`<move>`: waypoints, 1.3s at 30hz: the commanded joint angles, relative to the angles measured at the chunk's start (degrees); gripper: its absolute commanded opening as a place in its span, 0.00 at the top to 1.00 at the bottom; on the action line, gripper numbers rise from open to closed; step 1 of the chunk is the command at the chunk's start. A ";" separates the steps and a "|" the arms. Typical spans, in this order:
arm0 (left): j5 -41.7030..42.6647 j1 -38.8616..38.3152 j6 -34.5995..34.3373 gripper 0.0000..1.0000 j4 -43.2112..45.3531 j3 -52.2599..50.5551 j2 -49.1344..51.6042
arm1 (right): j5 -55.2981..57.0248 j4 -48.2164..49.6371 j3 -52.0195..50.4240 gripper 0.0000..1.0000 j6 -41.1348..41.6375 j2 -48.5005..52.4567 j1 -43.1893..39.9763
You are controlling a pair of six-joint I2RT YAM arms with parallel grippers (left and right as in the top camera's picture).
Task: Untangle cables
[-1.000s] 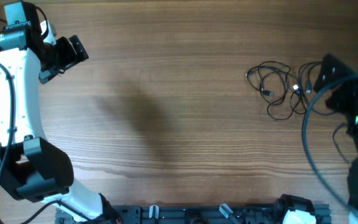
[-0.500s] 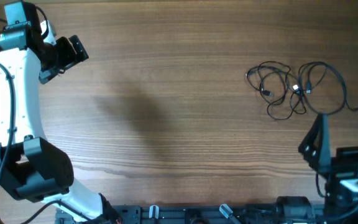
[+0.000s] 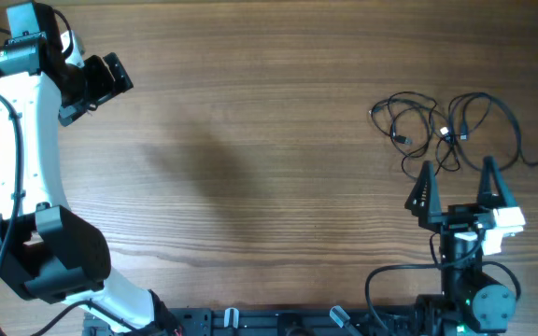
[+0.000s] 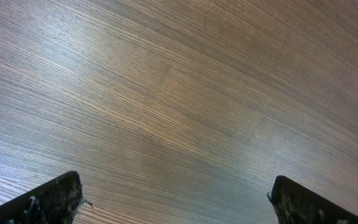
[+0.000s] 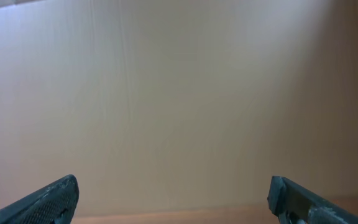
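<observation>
The cables (image 3: 442,131) lie as a loose tangle of thin black cords with small plug ends on the wooden table (image 3: 278,140) at the right; one end trails off to the right. My right gripper (image 3: 457,166) is open just on the near side of the tangle, its two fingers pointing toward it and holding nothing. The right wrist view shows only its open gripper (image 5: 173,200) against a blurred plain surface, no cables. My left gripper (image 3: 106,89) is open at the far left, far from the cables. In its wrist view the left gripper (image 4: 176,198) frames bare wood.
The white left arm (image 3: 21,168) runs down the table's left side to its base at the front. The right arm's base (image 3: 474,299) and a black rail (image 3: 278,322) sit along the front edge.
The right arm has swung away from over the cables at the right edge to the near side, fingers now pointing at the tangle. Most of the tangle is uncovered. The left arm has not moved.
</observation>
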 commanded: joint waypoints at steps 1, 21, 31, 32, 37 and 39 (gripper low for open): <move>0.46 0.26 -0.50 0.00 0.02 0.37 0.00 | -0.09 0.42 -2.58 0.00 1.84 -1.38 0.31; 0.46 0.26 -0.50 0.00 0.02 0.37 0.00 | -0.11 -21.51 -2.60 0.00 1.88 -1.36 0.28; 0.46 0.26 -0.50 0.00 0.02 0.37 0.00 | -0.09 -21.51 -2.60 0.00 1.90 -1.36 0.28; 0.44 0.26 -0.48 0.00 0.02 0.37 0.00 | -0.09 -21.51 -2.60 0.00 1.86 -1.36 0.28; 0.46 0.26 -0.50 0.00 0.02 0.37 0.00 | -0.09 -21.51 -2.60 0.00 1.88 -1.36 0.28; 0.44 0.26 -0.50 0.00 0.04 0.37 0.00 | -0.09 -21.51 -2.60 0.00 1.88 -1.36 0.28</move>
